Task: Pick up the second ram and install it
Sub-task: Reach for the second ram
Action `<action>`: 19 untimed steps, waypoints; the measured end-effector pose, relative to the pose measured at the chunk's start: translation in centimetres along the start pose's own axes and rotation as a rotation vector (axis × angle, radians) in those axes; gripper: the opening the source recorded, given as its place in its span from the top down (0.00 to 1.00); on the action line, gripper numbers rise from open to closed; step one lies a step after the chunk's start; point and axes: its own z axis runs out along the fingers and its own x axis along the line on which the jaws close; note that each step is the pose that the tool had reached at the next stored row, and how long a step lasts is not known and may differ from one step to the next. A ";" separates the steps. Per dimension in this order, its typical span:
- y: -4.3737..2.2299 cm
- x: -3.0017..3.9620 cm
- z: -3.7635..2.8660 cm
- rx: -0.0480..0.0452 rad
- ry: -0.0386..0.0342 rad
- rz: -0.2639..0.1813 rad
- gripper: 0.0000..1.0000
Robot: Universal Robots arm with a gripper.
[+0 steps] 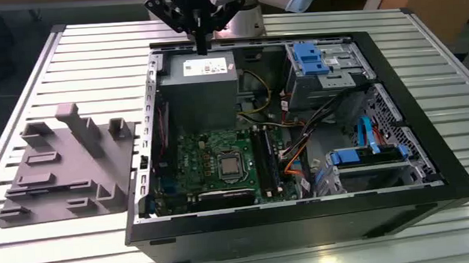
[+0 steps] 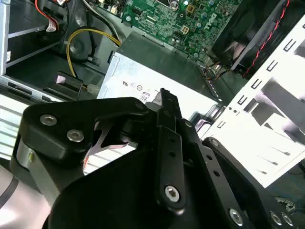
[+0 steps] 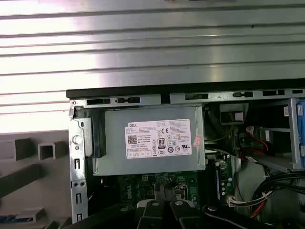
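My gripper (image 1: 203, 49) hangs high over the far rim of the open computer case (image 1: 303, 215), above the grey power supply (image 1: 195, 79). Its fingers look pressed together with nothing between them; in the second wrist view the gripper (image 3: 164, 187) (image 2: 163, 93) points down at the power supply (image 3: 152, 140). A long dark stick (image 1: 262, 157) stands in the memory slots beside the processor on the green motherboard (image 1: 211, 151). It looks like a ram. I cannot tell whether it is the second ram. The gripper is far from it.
A grey moulded tray (image 1: 60, 171) with upright posts lies on the slatted table at the exterior view's left of the case. Blue drive brackets (image 1: 311, 58) and a second blue-handled bay (image 1: 356, 156) fill the case's right side. Loose cables (image 1: 292, 158) run next to the slots.
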 end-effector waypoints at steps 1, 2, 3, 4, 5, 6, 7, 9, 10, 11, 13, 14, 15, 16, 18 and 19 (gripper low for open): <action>0.00 0.00 0.00 0.0000 0.0001 0.000 0.89; 0.00 0.00 0.00 0.0000 0.0000 0.000 0.89; 0.00 0.00 0.00 0.0000 0.0000 0.000 0.89; 0.00 0.00 0.00 0.0000 0.0000 0.000 0.89; 0.00 0.01 0.00 0.0000 0.0000 0.000 0.89; 0.00 0.03 0.00 0.0001 0.0000 0.000 0.89; 0.00 0.06 -0.01 0.0002 0.0001 0.000 0.89; -0.01 0.11 0.00 0.0000 0.0000 0.000 0.89; -0.01 0.13 0.00 0.0000 0.0001 0.000 0.89; -0.01 0.15 0.00 0.0000 0.0000 0.000 0.89; -0.01 0.18 -0.01 0.0000 0.0000 0.000 0.89; -0.02 0.21 -0.01 0.0000 0.0000 0.000 0.89; -0.02 0.23 0.00 0.0000 0.0000 0.000 0.89; -0.02 0.25 -0.01 0.0000 0.0000 0.000 0.89; -0.02 0.29 -0.01 0.0000 0.0000 0.000 0.89; -0.02 0.31 -0.01 0.0001 0.0000 0.000 0.89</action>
